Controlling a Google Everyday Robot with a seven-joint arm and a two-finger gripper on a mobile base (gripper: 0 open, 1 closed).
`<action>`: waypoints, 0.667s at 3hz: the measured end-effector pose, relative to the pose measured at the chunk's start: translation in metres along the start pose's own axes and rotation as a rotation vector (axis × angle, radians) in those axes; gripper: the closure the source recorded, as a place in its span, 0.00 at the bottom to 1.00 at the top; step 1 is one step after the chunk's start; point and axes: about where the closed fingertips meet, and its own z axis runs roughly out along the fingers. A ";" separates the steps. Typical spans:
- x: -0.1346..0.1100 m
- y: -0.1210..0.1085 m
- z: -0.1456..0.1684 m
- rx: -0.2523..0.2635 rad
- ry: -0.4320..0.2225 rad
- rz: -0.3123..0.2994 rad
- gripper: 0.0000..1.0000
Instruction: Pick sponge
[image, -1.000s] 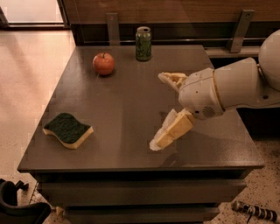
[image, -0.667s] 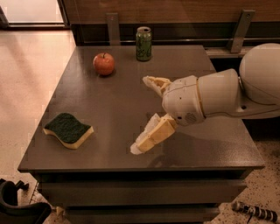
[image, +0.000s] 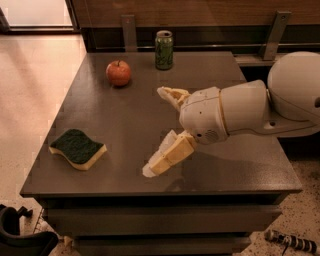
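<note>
The sponge lies flat on the dark table near its front left corner, dark green top up, pale yellow foam below. My gripper hangs over the middle of the table, to the right of the sponge and well apart from it. Its two yellowish padded fingers are spread wide and hold nothing.
A red apple sits at the table's back left. A green can stands at the back edge. My white arm reaches in from the right. Tiled floor lies to the left of the table.
My gripper has moved left across the table toward the sponge, fingers still spread. The sponge, apple and can have not moved.
</note>
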 end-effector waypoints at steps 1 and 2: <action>0.001 0.001 0.018 -0.005 0.023 0.011 0.00; 0.002 0.003 0.064 -0.028 0.017 0.025 0.00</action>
